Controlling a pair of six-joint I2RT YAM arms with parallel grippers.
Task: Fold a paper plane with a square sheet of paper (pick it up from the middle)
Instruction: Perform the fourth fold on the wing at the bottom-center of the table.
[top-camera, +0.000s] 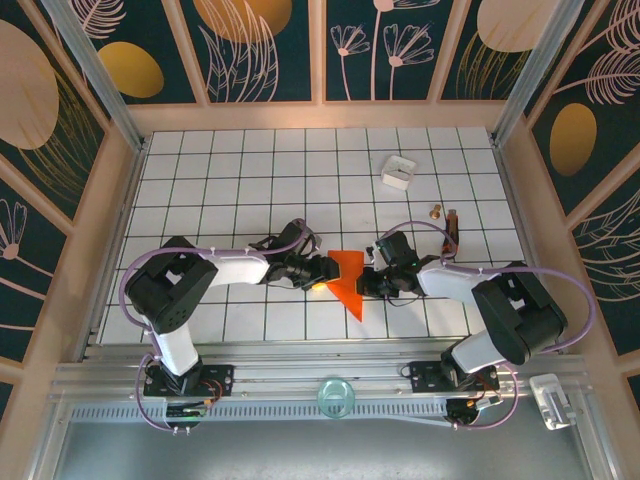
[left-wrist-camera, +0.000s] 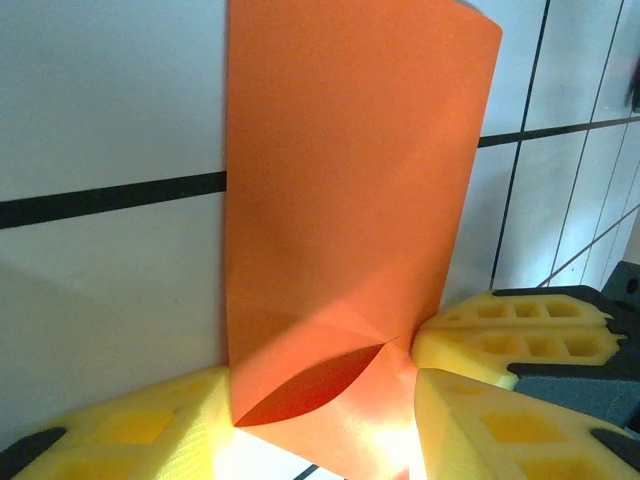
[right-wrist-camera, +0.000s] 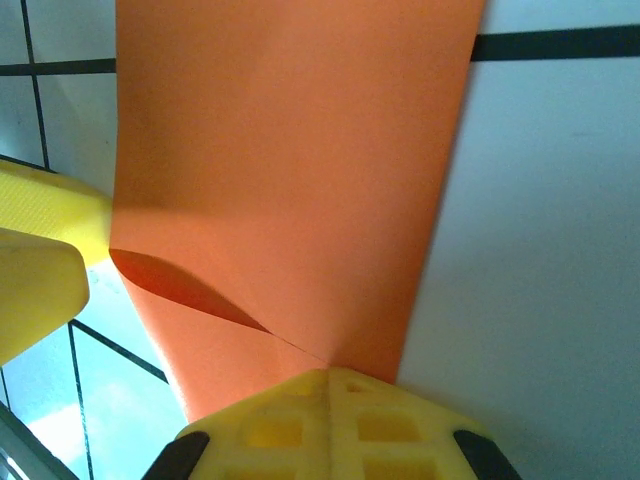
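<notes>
A white table (top-camera: 200, 190) ruled in black squares sits inside wooden walls with dark floral panels. From the left edge the left arm extends inward. Its left gripper (top-camera: 326, 272) is low over the tiles with its yellow fingers (left-wrist-camera: 130, 435) standing apart. A curled corner of the square sheet of paper (top-camera: 349, 280) lies in the gap; whether either pad touches it is hard to tell. The orange sheet, partly folded, sits midway between the side edges and toward the near edge, its full outline cut off by both grippers. On its right, the right gripper (top-camera: 367, 281) has its fingers (right-wrist-camera: 270, 405) pressed together on the sheet's edge. Toward the far right corner sits a small white box (top-camera: 397, 172). Two tiny brownish items (top-camera: 452, 224) nearer the right edge are too small to identify.
</notes>
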